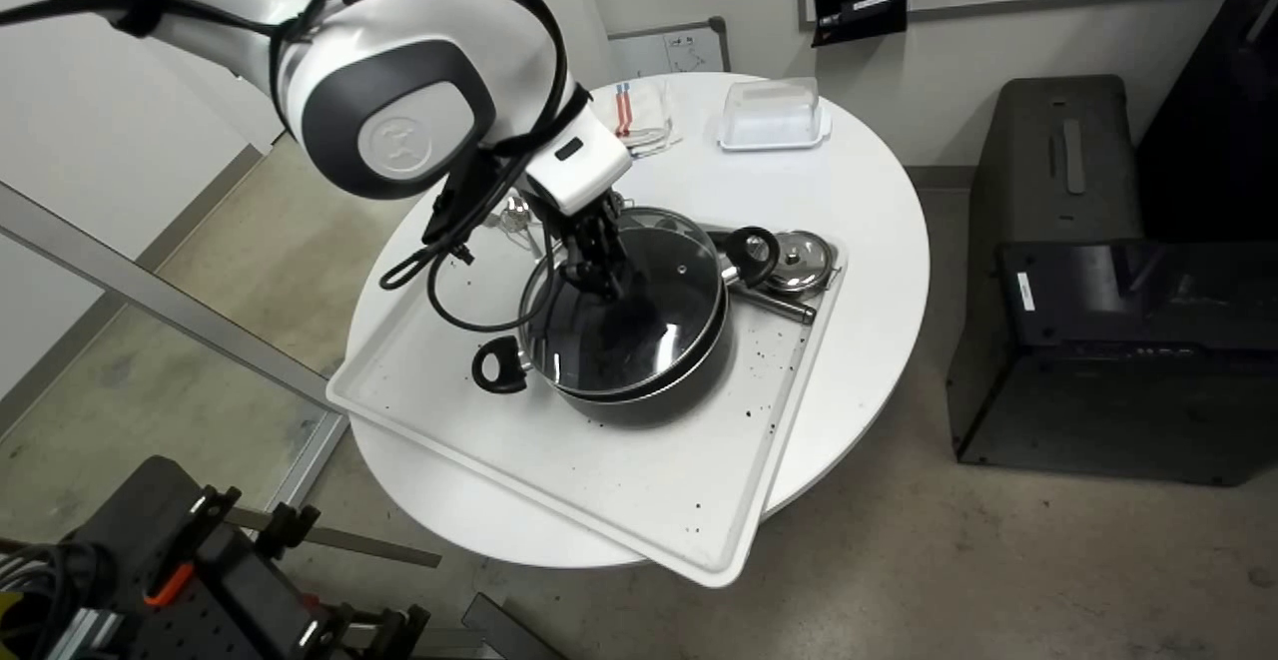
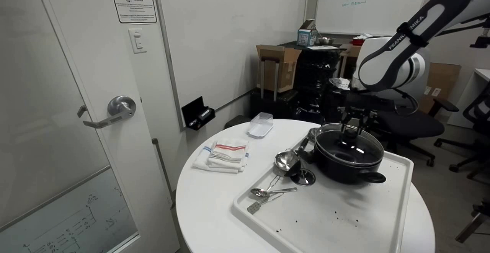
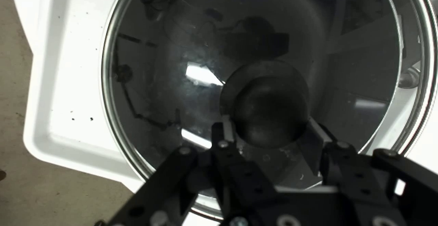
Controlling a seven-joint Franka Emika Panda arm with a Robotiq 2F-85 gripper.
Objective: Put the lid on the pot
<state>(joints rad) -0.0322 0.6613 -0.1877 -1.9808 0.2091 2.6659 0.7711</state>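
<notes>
The lid, clear glass with a metal rim, lies over the pot in both exterior views [image 1: 664, 326] [image 2: 331, 146] and fills much of the wrist view [image 3: 195, 106]. Its black knob [image 3: 270, 99] sits between my fingers. The black pot [image 2: 340, 170] stands on the tray with two black side handles, one at the front [image 1: 502, 365]. My gripper [image 3: 269, 121] points down with a finger against each side of the knob; it also shows in an exterior view [image 2: 351, 128]. The lid is off-centre, overhanging one side of the pot. Whether its rim touches the pot is unclear.
The white tray [image 2: 245, 216] rests on a round white table [image 2: 203, 211]. Metal utensils [image 2: 268, 192] and a shiny metal bowl [image 2: 286, 160] lie beside the pot. A small round metal lid [image 1: 799, 263] is near a pot handle. Folded towels [image 2: 226, 156] and a clear box [image 2: 261, 125] stand farther off.
</notes>
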